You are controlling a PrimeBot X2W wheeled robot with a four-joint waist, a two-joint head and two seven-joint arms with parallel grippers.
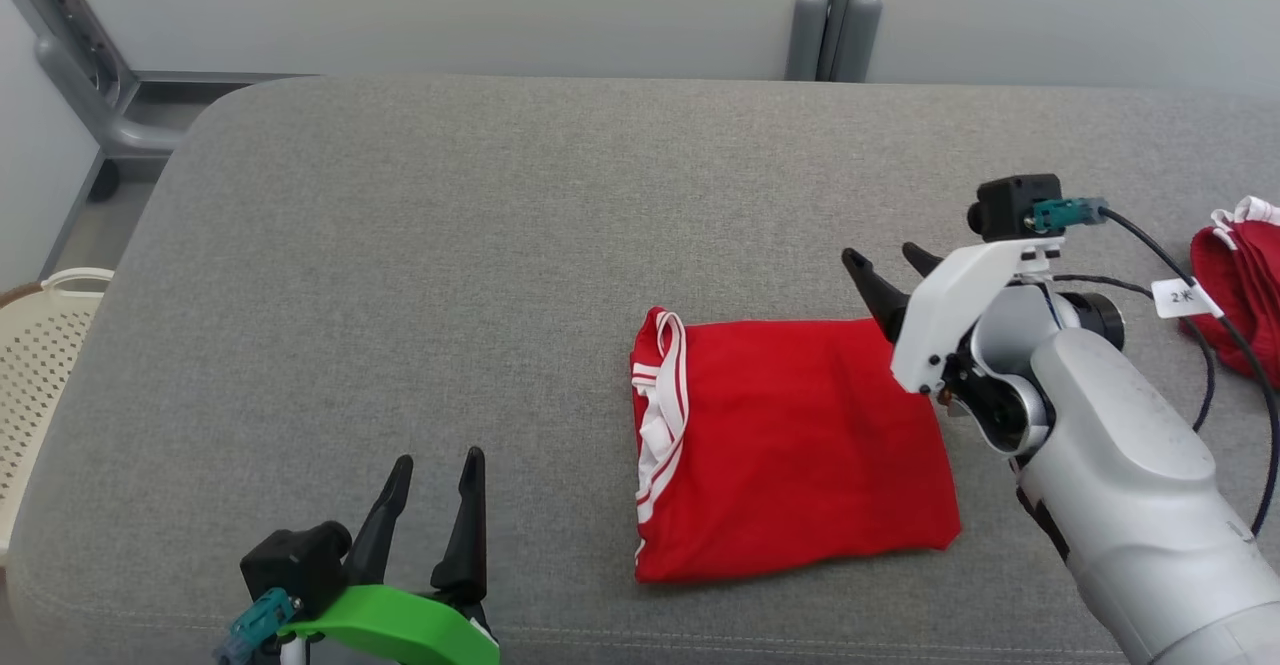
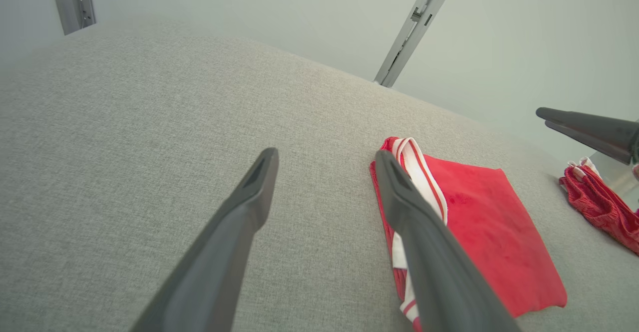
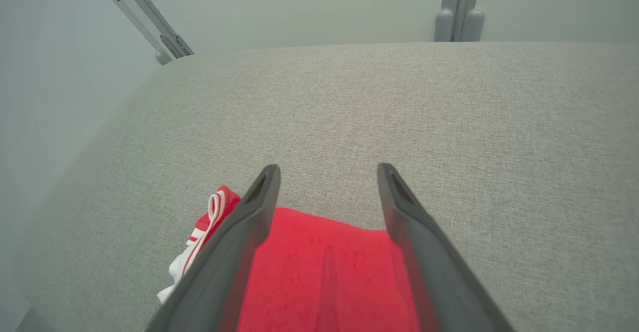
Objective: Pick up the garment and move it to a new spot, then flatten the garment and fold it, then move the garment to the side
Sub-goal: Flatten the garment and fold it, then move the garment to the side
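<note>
Our right end effector stands fully open and holds nothing, its fingers over the far right corner of the garment; we cannot tell whether they touch the cloth. Our left end effector is likewise parted and empty, near the front edge of the grey bench. The garment lies folded flat near the middle of the bench, a smooth red near-square, slightly longer from left to right. Its white-striped trim points to our left.
</note>
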